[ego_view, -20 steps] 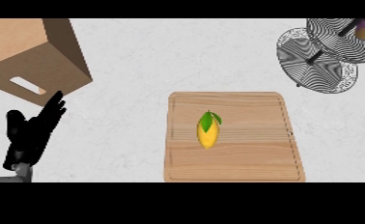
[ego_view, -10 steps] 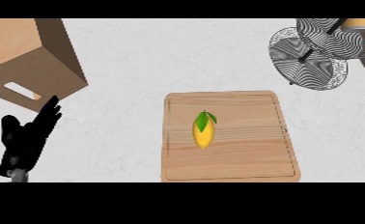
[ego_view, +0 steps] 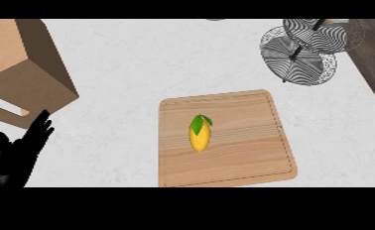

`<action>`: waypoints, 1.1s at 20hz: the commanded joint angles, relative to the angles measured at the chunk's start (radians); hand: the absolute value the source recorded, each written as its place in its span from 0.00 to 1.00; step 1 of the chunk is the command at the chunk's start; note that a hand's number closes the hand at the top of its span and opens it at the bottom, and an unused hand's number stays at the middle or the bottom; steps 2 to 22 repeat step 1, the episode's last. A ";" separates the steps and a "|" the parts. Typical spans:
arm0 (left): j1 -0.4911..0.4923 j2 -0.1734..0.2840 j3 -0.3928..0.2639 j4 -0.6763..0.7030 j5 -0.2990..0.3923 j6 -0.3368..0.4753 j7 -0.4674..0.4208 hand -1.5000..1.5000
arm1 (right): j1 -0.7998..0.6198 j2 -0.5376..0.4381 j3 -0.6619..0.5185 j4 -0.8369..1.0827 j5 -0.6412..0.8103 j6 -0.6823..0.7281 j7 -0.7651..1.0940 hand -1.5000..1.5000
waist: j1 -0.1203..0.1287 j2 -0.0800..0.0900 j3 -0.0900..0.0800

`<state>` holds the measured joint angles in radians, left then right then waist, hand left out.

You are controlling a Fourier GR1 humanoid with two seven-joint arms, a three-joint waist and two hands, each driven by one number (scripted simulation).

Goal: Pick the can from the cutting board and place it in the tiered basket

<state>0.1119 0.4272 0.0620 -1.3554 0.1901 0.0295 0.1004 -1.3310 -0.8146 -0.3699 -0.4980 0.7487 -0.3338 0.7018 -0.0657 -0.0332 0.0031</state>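
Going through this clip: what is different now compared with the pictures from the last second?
The whole view has shifted: the tiered basket, cutting board and wooden box all sit further left in the head view, so more of the basket shows. The left hand has sunk toward the lower left corner, fingers open. Nothing was grasped. The yellow item with green leaves lies on the board as before; no can shows.

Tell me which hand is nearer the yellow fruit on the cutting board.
Left. The left hand rests open at the view's lower left, well left of the yellow fruit. The right hand is not in view.
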 commanded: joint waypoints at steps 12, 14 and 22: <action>0.034 -0.007 0.013 -0.015 0.011 0.007 0.007 0.50 | 0.097 0.022 -0.056 -0.139 -0.106 0.050 -0.041 0.00 | -0.024 -0.011 -0.002; 0.034 -0.007 0.013 -0.015 0.011 0.007 0.007 0.50 | 0.097 0.022 -0.056 -0.139 -0.106 0.050 -0.041 0.00 | -0.024 -0.011 -0.002; 0.034 -0.007 0.013 -0.015 0.011 0.007 0.007 0.50 | 0.097 0.022 -0.056 -0.139 -0.106 0.050 -0.041 0.00 | -0.024 -0.011 -0.002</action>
